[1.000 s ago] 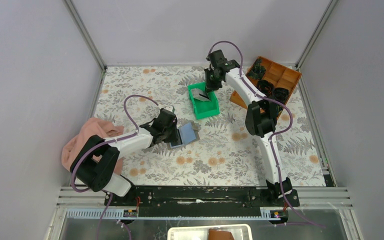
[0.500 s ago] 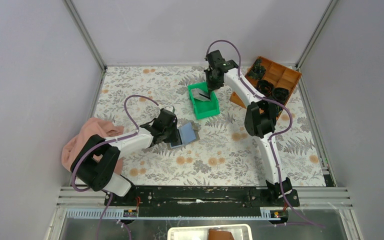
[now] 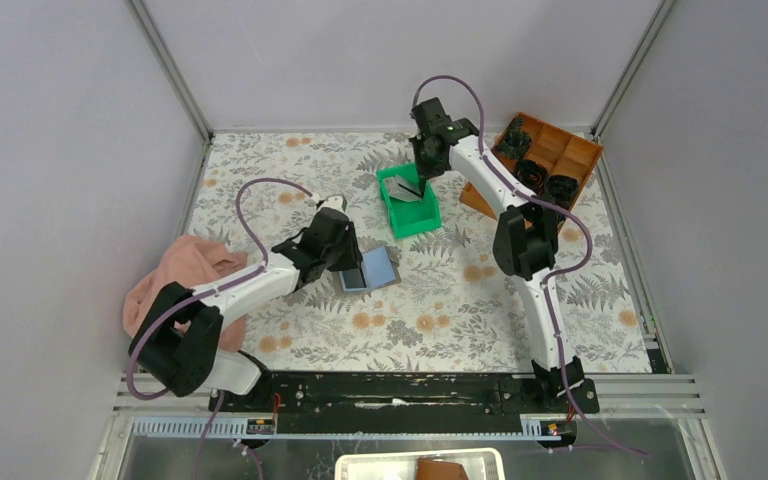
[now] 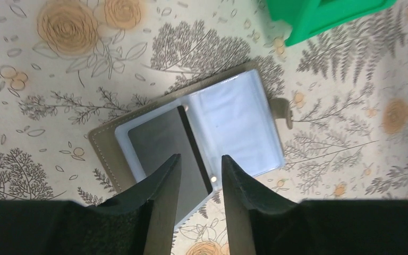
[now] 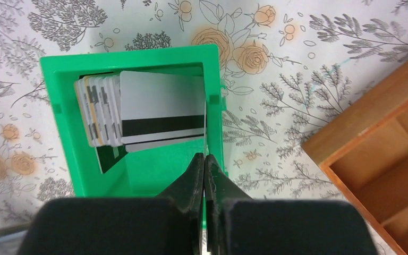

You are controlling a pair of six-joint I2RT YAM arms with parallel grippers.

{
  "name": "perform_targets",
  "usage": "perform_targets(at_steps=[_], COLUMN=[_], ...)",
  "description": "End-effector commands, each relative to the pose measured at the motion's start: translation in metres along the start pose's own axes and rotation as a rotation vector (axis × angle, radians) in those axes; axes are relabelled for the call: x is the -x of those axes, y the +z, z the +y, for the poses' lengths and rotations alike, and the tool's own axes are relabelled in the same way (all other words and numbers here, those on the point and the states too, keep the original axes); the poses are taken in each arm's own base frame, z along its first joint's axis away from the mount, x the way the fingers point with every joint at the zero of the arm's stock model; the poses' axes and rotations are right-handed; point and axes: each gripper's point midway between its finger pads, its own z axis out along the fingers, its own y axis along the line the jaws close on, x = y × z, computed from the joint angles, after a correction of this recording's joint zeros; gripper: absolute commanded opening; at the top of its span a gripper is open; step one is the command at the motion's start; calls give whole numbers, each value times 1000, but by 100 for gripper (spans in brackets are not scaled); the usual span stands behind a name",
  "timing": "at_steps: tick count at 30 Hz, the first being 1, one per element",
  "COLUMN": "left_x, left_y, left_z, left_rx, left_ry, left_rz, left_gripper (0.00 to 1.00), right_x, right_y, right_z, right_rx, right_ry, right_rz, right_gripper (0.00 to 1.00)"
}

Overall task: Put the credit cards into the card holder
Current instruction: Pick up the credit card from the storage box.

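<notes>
Grey on the outside and pale blue within, the card holder (image 4: 234, 122) lies open and flat on the floral surface (image 4: 58, 79), its snap tab sticking out on its right side. A dark card (image 4: 159, 143) with a black stripe along one edge sits in the pocket of the half nearer my left arm; the other half shows only clear plastic pockets. My left fingers (image 4: 201, 159) are apart with nothing between them, poised over the near edge of that dark card. Whether the tips touch the holder I cannot tell. From above, that arm reaches in from the left, and the holder (image 3: 370, 270) lies just beside its wrist, well apart from the pink cloth (image 3: 175, 275) at the left edge.

My right fingers (image 5: 204, 159) are pressed together on a silvery card (image 5: 205, 122), which I see edge-on as a thin line rising from the tips. In the overhead view the tilted card (image 3: 408, 188) under my wrist is the front one of those still in the green bin (image 5: 58, 106). The remaining credit cards (image 5: 98, 114) stand on edge in a stack against the bin's left wall. The front one, light grey with a black stripe, leans out toward the middle. The brown tray (image 5: 372, 138) sits near the bin on its right, with bare wooden compartments at the corner I can see.
</notes>
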Motion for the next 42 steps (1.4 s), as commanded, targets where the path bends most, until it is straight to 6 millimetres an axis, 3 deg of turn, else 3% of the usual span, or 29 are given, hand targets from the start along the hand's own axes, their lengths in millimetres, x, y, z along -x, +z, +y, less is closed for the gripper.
perform_targets(at_steps=[1, 8, 13, 18, 25, 27, 29, 34, 42], left_x=[36, 44, 50, 63, 85, 88, 87, 79, 62], left_y=[-15, -22, -29, -41, -72, -83, -92, -107, -115], left_z=[-13, -16, -22, -38, -58, -64, -70, -86, -106], left_rx=[-23, -39, -77, -165, -340, -423, -499, -654, -826], left_ry=[15, 12, 29, 74, 124, 130, 140, 176, 195], left_rz=[-117, -150, -181, -227, -320, -328, -331, -300, -203], left_gripper=[42, 43, 47, 51, 60, 61, 64, 67, 67], right_x=[43, 44, 32, -4, -62, -77, -87, -112, -127], right_y=[-65, -99, -133, -167, -205, -208, -225, -233, -232], right_z=[3, 14, 30, 50, 77, 83, 93, 113, 124], right_rx=[6, 54, 170, 349, 601, 662, 755, 940, 1063], right_ry=[-9, -21, -33, -61, -93, -86, -89, -61, -27], right_rz=[-168, -205, -211, -164, -61, -28, -24, 59, 130], right_gripper=[0, 0, 0, 0, 0, 0, 0, 0, 0])
